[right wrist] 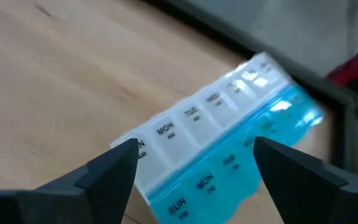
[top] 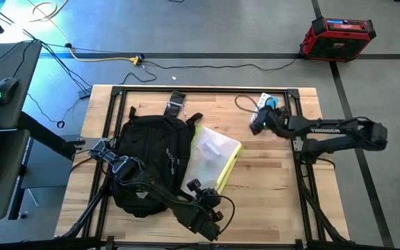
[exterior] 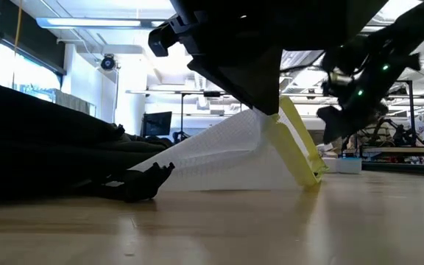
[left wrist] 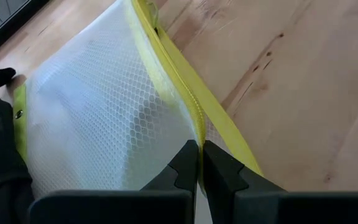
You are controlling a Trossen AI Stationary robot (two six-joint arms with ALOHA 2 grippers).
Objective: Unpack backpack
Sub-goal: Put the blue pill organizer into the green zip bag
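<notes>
The black backpack (top: 151, 163) lies on the table's left half. Against its right side leans a translucent mesh pouch (top: 214, 154) with neon-yellow trim. My left gripper (top: 214, 193) reaches over the backpack from the left and is shut on the pouch's yellow edge. Near the far right corner lies a blue-and-white weekly pill organizer (right wrist: 222, 143) on the wood. My right gripper (right wrist: 194, 165) hovers just over it, open, one finger on either side of it; it shows in the high view as well (top: 259, 125). My left gripper pinches the pouch's yellow zipper trim (left wrist: 194, 134) between its two fingers, which slant down from the table's near side. The held edge (exterior: 289, 125) is raised, so the pouch stands tilted. Its lower side (exterior: 234, 180) rests on the table.
My right gripper's thin cable (top: 245, 104) loops in the air beside the pill organizer. A backpack strap with a light tag (top: 177, 104) points to the far edge. Black frame rails (top: 207, 89) run round the table. A red box (top: 337, 38) sits on the floor beyond. Bare wood (top: 269, 194) lies at the near right.
</notes>
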